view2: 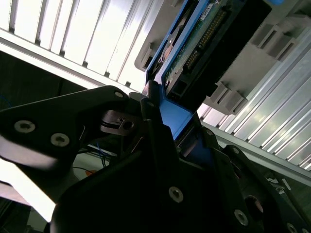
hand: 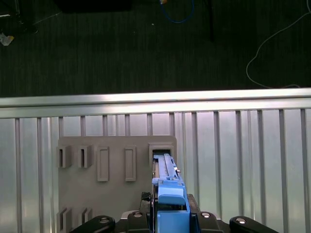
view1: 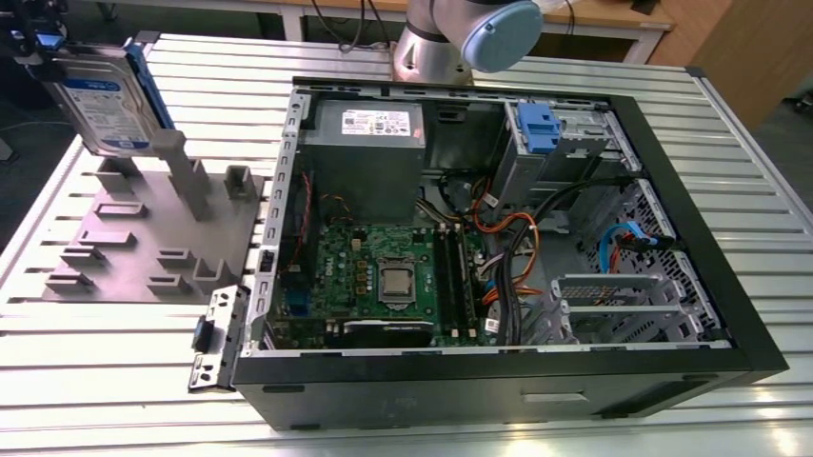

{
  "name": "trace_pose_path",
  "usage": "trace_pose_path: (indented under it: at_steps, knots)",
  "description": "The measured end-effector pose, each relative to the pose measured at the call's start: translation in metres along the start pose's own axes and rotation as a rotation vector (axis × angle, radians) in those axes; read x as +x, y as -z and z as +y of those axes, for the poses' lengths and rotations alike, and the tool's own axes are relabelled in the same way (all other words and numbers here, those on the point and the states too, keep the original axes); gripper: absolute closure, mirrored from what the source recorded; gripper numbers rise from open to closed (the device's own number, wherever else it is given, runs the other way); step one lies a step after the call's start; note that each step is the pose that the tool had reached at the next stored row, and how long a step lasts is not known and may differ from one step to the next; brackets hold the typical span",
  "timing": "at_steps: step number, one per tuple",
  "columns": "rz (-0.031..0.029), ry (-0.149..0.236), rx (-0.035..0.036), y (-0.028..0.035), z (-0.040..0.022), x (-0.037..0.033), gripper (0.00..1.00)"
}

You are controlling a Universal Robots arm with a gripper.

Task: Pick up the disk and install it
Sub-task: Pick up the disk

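**While clamped in the gripper, disk stands on edge over the grey fixture**

As the second wrist view has it, the gripper [view2: 167,128] is part open, holding the disk [view2: 194,46]. Its black jaws pinch the blue carrier bracket [view2: 177,116] at one end. The disk's green circuit side and connector row face the camera.

In the first wrist view the gripper [hand: 169,221] holds the disk [hand: 167,191] edge-on, bracket end nearest. The far end points at a raised open slot of the grey fixture [hand: 112,194]. Cannot tell whether that end touches the slot or sits just clear. The fixture is a flat plate with several rectangular pockets, lying on the slatted aluminium table [hand: 243,160]. Past the table edge is dark floor [hand: 121,48].

In the exterior view the gripper [view1: 32,43] is at the exterior view's left, over the far corner. The disk [view1: 109,100] hangs upright there, white-and-blue label showing, its lower edge just over the back of the fixture [view1: 128,238].

An open computer case [view1: 508,390] lies on the table [view1: 76,381], toward the exterior view's right of the fixture and well apart from the disk.
- Green motherboard [view1: 381,276] nearer.
- Grey power supply box [view1: 366,148] farther in.
- Blue latch tab [view1: 538,129] at the far bay.

The arm base [view1: 439,43] stands behind the case.
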State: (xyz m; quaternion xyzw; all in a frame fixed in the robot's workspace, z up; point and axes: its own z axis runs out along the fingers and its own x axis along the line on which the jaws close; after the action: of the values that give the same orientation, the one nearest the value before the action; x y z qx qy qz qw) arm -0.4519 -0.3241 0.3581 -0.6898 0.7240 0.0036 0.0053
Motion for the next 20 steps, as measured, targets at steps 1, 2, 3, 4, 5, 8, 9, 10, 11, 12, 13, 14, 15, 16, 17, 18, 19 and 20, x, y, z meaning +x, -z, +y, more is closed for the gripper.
trace_pose_path:
  at_steps: [1,2,3,4,5,8,9,10,11,12,13,14,15,16,17,18,19,20]
  knots:
    - [0.0,0.0,-0.0001,0.0004,0.0,0.0,0.64]
    - [0.0,0.0,-0.0001,0.0009,0.0,0.0,0.64]
    - [0.0,0.0,-0.0001,0.0013,0.0,0.0,0.64]
    - [0.0,0.0,-0.0001,0.0018,0.0,0.0,0.64]
    - [0.0,0.0,-0.0001,0.0023,0.0,0.0,0.64]
    - [0.0,0.0,0.0,0.0037,0.0,-0.0001,0.64]
    - [0.0,0.0,0.0,0.0041,0.0,-0.0001,0.64]
    - [0.0,0.0,0.0,0.0045,0.0,-0.0001,0.64]
    - [0.0,0.0,0.0,0.005,0.0,-0.0001,0.64]
    - [0.0,0.0,0.0,0.0055,0.0,-0.0001,0.64]
    - [0.0,0.0,0.0,0.006,0.0,-0.0001,0.64]
    - [0.0,0.0,0.0,0.0065,0.0,-0.0001,0.64]
    - [0.0,0.0,-0.0001,0.0071,0.0,-0.0001,0.64]
    - [0.0,0.0,0.0001,0.0076,0.0,-0.0001,0.64]
    - [0.0,0.0,0.0001,0.0081,0.0,-0.0001,0.64]
    - [0.0,0.0,0.0001,0.0087,0.0,-0.0001,0.64]
    - [0.0,0.0,0.0,0.0094,0.0,-0.0001,0.64]
    - [0.0,0.0,0.0,0.01,0.0,-0.0002,0.64]
